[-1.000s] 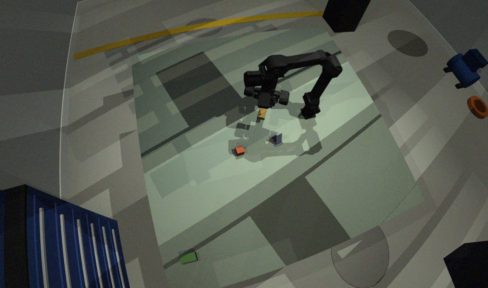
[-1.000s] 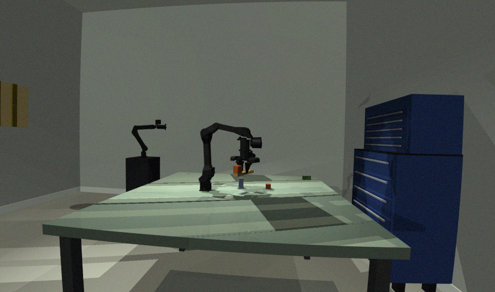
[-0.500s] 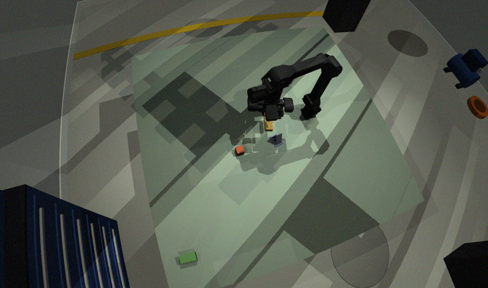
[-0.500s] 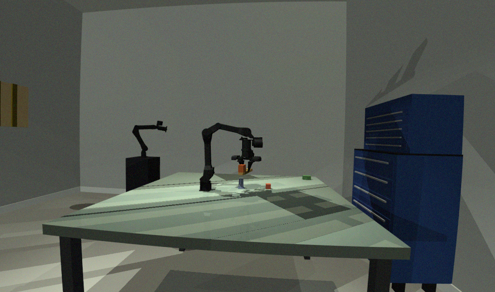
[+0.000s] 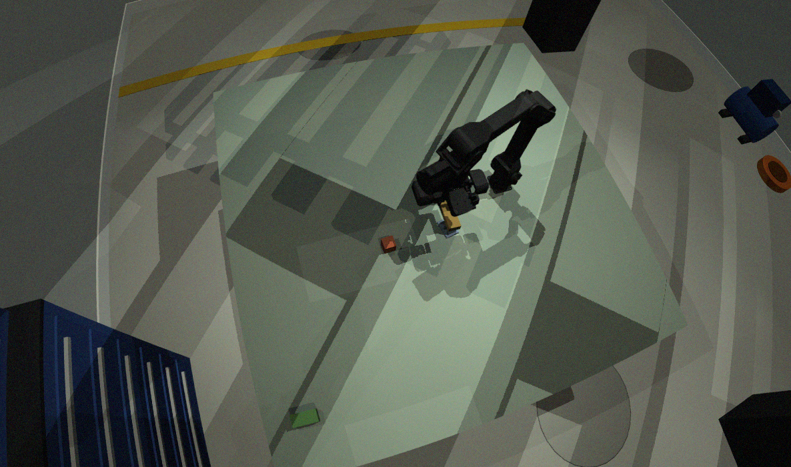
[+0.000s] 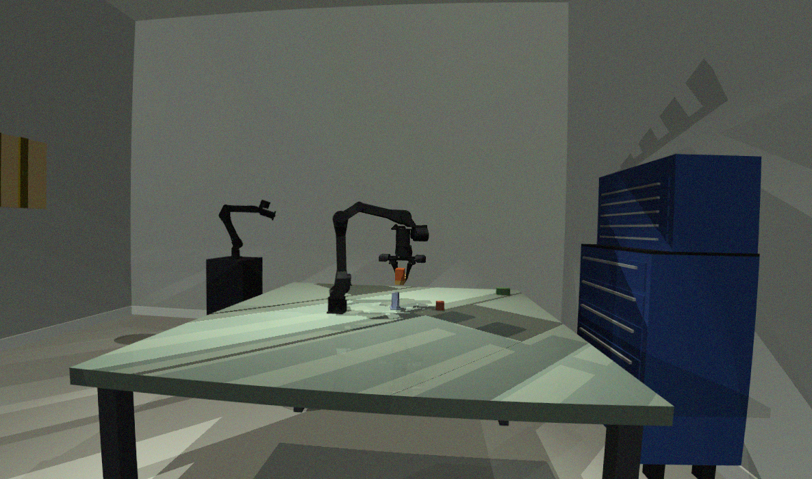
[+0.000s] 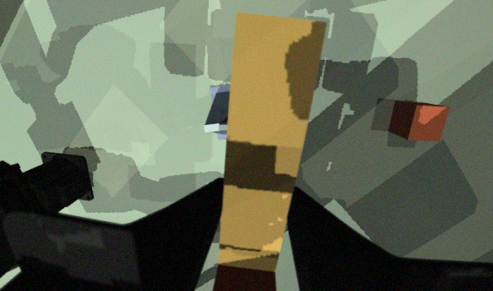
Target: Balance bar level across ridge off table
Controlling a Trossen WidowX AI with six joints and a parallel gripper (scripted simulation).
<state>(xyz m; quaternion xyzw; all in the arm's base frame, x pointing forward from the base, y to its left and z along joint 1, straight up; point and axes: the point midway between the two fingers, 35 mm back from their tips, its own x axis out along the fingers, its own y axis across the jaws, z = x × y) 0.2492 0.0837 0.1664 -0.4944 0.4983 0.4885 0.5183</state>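
Bar, tan with a darker red end nearest the wrist, held aloft in the end effector: the jaws are partly closed and clamped on it. It hangs above the ridge, a small pale-blue wedge standing on the tabletop, not yet touching it.

Step in hand, by my reading: line up and lower. From the wrist view the ridge peeks out left of the bar, so a small sideways shift seems needed. Descend slowly, keep the bar flat, and release only once it sits on the crest (the red end may weigh more; cannot tell).

An orange cube lies near, a green block well apart. Blue tool cabinet beside the tabletop; a second arm on a black pedestal behind.
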